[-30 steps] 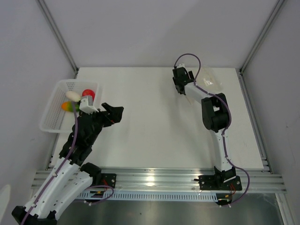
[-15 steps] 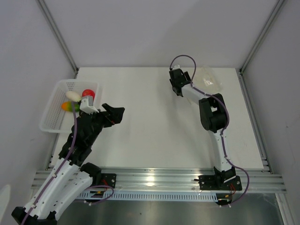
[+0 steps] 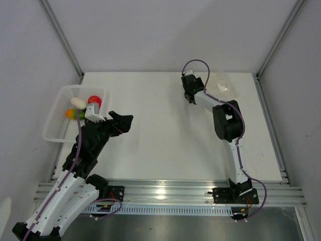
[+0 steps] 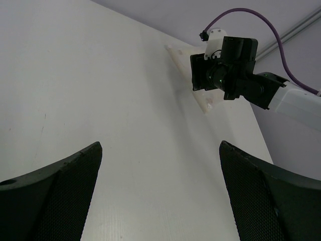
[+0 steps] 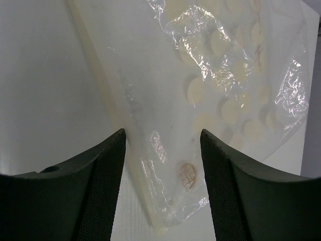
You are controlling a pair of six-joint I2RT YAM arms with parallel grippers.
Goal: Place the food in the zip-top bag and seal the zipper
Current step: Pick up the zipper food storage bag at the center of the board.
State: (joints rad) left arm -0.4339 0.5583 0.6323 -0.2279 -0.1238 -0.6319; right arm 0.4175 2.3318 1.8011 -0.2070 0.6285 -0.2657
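Note:
The clear crinkly zip-top bag (image 3: 223, 84) lies at the far right of the table. Its near corner (image 5: 165, 201) sits between the fingers of my right gripper (image 5: 161, 134), whose jaws stand apart on either side of it without pinching it. The zipper (image 5: 98, 65) shows as a pale strip along the bag's left edge. The food rests in the white basket (image 3: 57, 131): a red ball (image 3: 94, 101), a white piece (image 3: 77, 102) and an orange-and-green piece (image 3: 74, 114). My left gripper (image 3: 123, 122) hovers wide open beside the basket, holding nothing.
The basket overhangs the table's left edge. Metal frame posts rise at the far corners (image 3: 258, 75). From the left wrist view the right arm's wrist (image 4: 228, 70) shows across the bare white table (image 4: 100, 100).
My right gripper has shifted a little left along the far side, and its jaws look slightly narrower around the bag corner. The left arm has not moved.

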